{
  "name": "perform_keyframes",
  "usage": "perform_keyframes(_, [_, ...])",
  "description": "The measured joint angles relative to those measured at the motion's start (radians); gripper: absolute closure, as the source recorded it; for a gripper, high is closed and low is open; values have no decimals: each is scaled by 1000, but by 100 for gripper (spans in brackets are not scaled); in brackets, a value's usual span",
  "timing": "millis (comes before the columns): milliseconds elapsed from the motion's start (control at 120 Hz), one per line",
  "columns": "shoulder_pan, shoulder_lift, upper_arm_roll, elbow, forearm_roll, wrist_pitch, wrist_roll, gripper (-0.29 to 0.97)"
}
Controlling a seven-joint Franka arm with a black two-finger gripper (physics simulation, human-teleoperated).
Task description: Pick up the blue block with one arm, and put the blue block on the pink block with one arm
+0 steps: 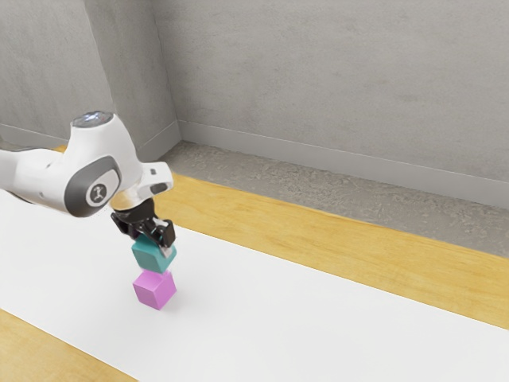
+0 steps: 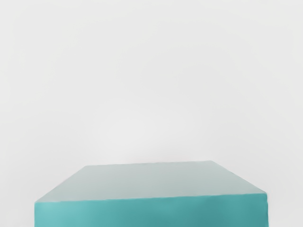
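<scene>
Over the white middle band of the tabletop (image 1: 318, 302), which has a wooden strip along each long edge, one white arm (image 1: 79, 171) comes in from the exterior view's left. Its last big joint sits high and its wrist bends down, so the black hand (image 1: 149, 235) points almost straight at the surface. Behind the tabletop lie a grey floor (image 1: 358, 187) and a bare concrete wall (image 1: 334, 72).

There is one arm, one hand and two blocks: one blue block (image 1: 153, 256), more teal than true blue, and one pink block (image 1: 153, 289).

The hand's two fingers stand a block's width apart and press on the blue block from two sides, gripping its upper part. The blue block hangs directly under the hand, between the fingertips, and looks turned a little out of line with the block below. It is right above the pink block, with a clear gap between them. It does not rest there yet. The pink block stands flat on the white band, with its shadow just beside it.

From the wrist view, the blue block (image 2: 151, 198) shows close beneath the hand, its top face and one side visible, with plain white tabletop (image 2: 151, 71) beyond it.
</scene>
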Motion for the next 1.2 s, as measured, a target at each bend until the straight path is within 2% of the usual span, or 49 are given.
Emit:
perform_keyframes(708, [20, -15, -5, -17, -49, -151, 67, 30])
perform_keyframes(1200, [24, 23, -3, -14, -65, -58, 90, 30])
